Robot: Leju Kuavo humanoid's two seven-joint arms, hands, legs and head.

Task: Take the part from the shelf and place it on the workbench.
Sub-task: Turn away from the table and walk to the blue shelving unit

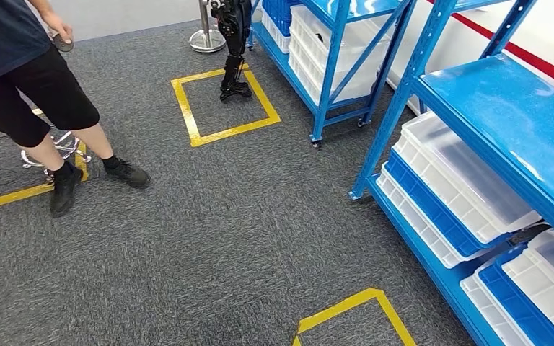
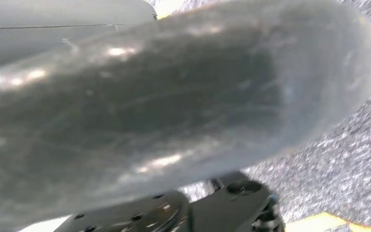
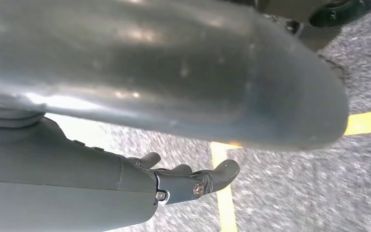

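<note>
A blue shelf (image 1: 505, 122) stands on my right, with white and blue bins (image 1: 462, 180) stacked on its low tier. I cannot make out what lies in the bins from this angle. In the right wrist view my right hand (image 3: 183, 181) hangs over the grey carpet, its dark fingers (image 3: 222, 171) stretched out and holding nothing. In the left wrist view the thick grey thumb of my left hand (image 2: 174, 111) is blurred and very close to the camera, and it hides the fingers.
A person (image 1: 36, 86) in dark clothes stands at the left, holding a small dark object. A second blue shelf (image 1: 339, 43) with white bins is further back. Another robot's legs (image 1: 232, 50) stand in a yellow taped square (image 1: 223, 104). Yellow tape (image 1: 353, 310) marks the floor near me.
</note>
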